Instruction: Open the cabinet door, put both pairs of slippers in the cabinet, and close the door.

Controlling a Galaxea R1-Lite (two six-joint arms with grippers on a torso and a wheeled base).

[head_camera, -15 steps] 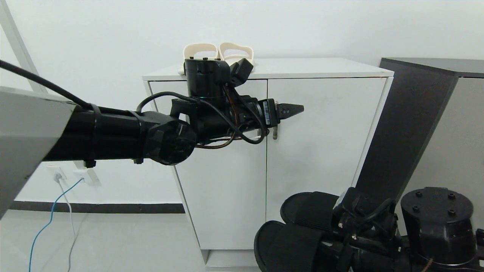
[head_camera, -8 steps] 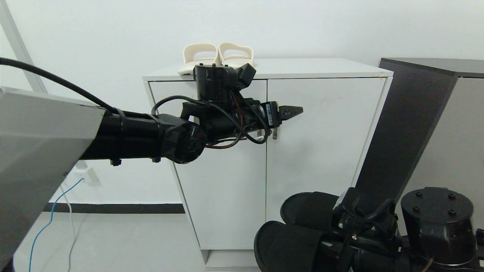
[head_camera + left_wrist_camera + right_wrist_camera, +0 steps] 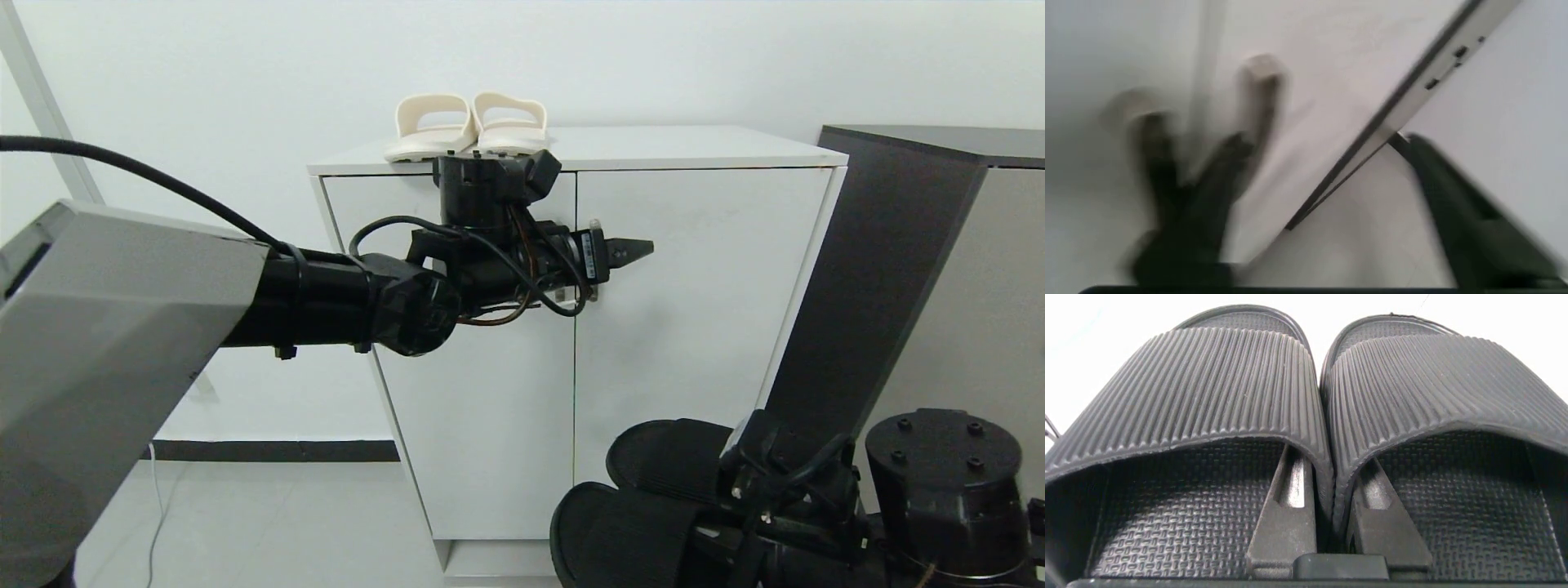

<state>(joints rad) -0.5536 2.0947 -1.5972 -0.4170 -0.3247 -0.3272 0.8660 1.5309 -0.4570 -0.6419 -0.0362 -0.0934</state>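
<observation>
A white two-door cabinet (image 3: 694,327) stands ahead with both doors shut. A cream pair of slippers (image 3: 469,122) rests on its top, at the left. My left gripper (image 3: 624,247) hovers in front of the door seam, level with the small door handles (image 3: 593,287). In the left wrist view, that left gripper (image 3: 1323,151) is open, its dark fingers (image 3: 1454,212) spread near two pale handle ends (image 3: 1261,69). Low on the right, my right gripper (image 3: 1335,518) is shut on a black pair of slippers (image 3: 645,490), pinching their inner sides (image 3: 1323,416) together.
A tall dark grey cabinet (image 3: 898,269) stands right beside the white one. White wall lies behind, with a dark skirting strip (image 3: 269,450) and pale floor at lower left. A cable (image 3: 155,523) trails on the floor there.
My left arm has pushed farther toward the cabinet and its wrist has dropped, uncovering the cream slippers. The right arm still holds the black slippers in the same place.
</observation>
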